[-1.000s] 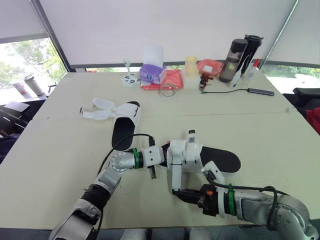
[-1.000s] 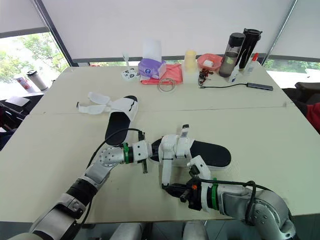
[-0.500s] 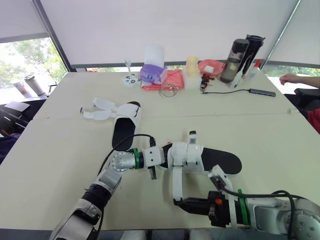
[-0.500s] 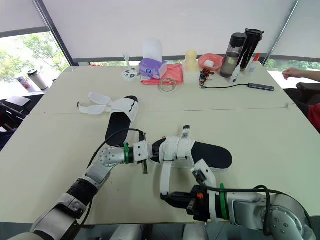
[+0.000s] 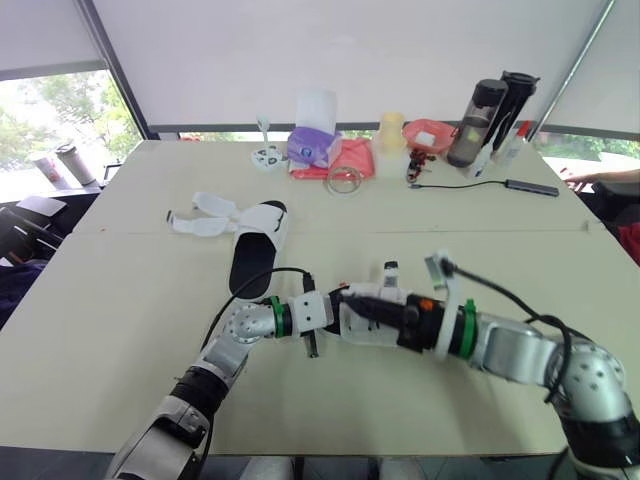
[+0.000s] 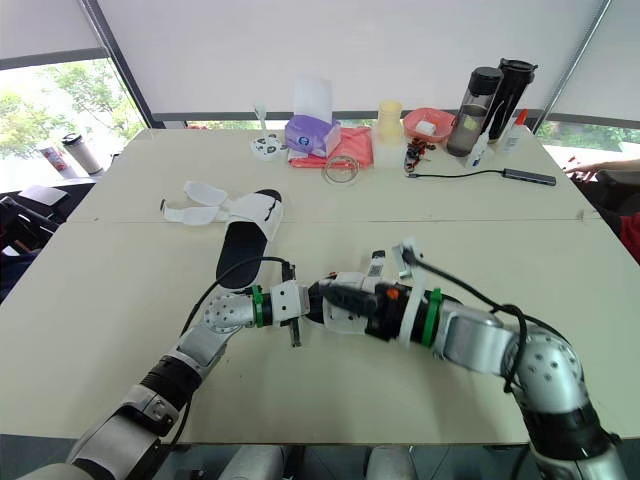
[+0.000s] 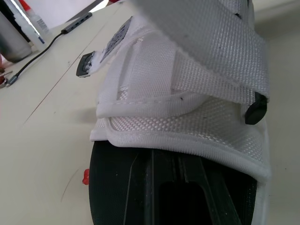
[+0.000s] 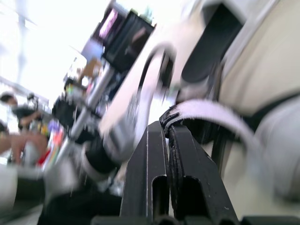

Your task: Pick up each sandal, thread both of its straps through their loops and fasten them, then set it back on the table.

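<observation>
The near sandal [image 5: 362, 327], black sole with white straps, lies mid-table, mostly hidden under my right arm. My left gripper [image 5: 326, 309] is shut on its toe end; the white webbing [image 7: 187, 84] shows close up in the left wrist view. My right gripper [image 5: 358, 302] reaches across the sandal from the right and is shut on a white strap [image 8: 206, 110], held folded over the upper. The second sandal [image 5: 256, 245] lies farther left on the table, its two straps [image 5: 205, 215] spread open.
Along the table's far edge stand a purple tissue box [image 5: 310, 148], a red cloth [image 5: 345, 160], a yellow cup [image 5: 390, 130], a pink bowl [image 5: 430, 133] and two dark bottles [image 5: 482, 108]. A cable with a hub [image 5: 525, 186] lies nearby. A person's hand [image 5: 590, 175] rests at the right edge.
My right gripper has swung from near the table's front edge up and over the sandal, carrying the strap across it toward the left gripper. The left gripper has kept its hold.
</observation>
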### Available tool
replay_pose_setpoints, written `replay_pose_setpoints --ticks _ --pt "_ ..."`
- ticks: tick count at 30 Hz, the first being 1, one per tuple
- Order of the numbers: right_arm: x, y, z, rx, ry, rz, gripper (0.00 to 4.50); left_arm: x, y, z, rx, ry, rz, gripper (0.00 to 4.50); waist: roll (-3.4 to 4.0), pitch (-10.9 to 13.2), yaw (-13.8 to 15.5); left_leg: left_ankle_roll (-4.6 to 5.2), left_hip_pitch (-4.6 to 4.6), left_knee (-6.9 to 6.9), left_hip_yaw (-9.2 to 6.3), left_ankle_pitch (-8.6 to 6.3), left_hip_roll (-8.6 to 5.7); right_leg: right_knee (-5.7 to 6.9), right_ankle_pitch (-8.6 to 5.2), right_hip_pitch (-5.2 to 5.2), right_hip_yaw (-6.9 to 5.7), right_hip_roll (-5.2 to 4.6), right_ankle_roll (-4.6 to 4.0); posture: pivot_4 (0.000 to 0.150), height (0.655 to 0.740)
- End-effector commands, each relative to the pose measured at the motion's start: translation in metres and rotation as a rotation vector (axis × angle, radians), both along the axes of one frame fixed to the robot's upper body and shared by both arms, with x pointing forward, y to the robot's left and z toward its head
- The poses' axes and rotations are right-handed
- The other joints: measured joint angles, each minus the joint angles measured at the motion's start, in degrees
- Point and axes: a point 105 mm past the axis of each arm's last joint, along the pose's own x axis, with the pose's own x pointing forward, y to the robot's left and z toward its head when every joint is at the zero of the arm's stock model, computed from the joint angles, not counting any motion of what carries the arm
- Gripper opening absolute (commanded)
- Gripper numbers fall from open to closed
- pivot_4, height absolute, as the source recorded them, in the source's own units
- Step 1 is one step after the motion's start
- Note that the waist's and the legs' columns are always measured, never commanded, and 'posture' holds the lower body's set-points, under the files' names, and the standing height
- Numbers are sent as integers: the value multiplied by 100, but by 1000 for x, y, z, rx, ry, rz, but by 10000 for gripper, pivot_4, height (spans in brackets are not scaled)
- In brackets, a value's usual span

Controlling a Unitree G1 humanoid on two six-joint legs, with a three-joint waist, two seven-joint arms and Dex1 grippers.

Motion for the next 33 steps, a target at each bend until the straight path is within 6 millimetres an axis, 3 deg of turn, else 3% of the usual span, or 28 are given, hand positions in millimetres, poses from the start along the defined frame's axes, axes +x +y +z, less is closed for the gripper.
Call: replay_pose_setpoints --ticks 1,7,13,22,27,30,33 --pt "10 -5 9 14 -46 -54 14140 -2 24 -54 154 156 98 0 0 -2 7 0 -1 0 0 0 -1 1 0 2 0 0 0 1500 7400" --pt "11 -12 15 -136 -202 -50 44549 -1 27 -54 155 152 107 0 5 -3 1 12 9 4 0 7 -3 17 1 7 0 1 1 1500 7400" --pt "26 -20 31 -283 -376 -79 44549 1 27 -52 156 148 108 0 8 -2 -10 2 13 5 2 1 -3 17 1 8 -1 3 2 1500 7400" --pt "53 -14 -4 -463 -347 61 44549 5 20 -51 146 140 105 0 9 -2 -7 1 7 5 4 1 -4 12 1 8 0 0 1 1500 7400" --pt "56 -11 -10 -454 -305 111 44549 4 21 -52 141 139 115 0 8 -1 -6 3 8 8 1 4 -9 27 7 6 1 1 7 1500 7400" --pt "55 -7 -5 -393 -285 136 35825 4 22 -52 139 139 122 0 7 -1 -5 5 19 10 0 5 -9 48 10 7 1 1 9 1500 7400" --pt "53 -5 0 -362 -276 152 20913 3 23 -53 136 140 128 0 7 -1 -5 4 23 10 0 5 -8 74 9 4 1 0 9 1500 7400"
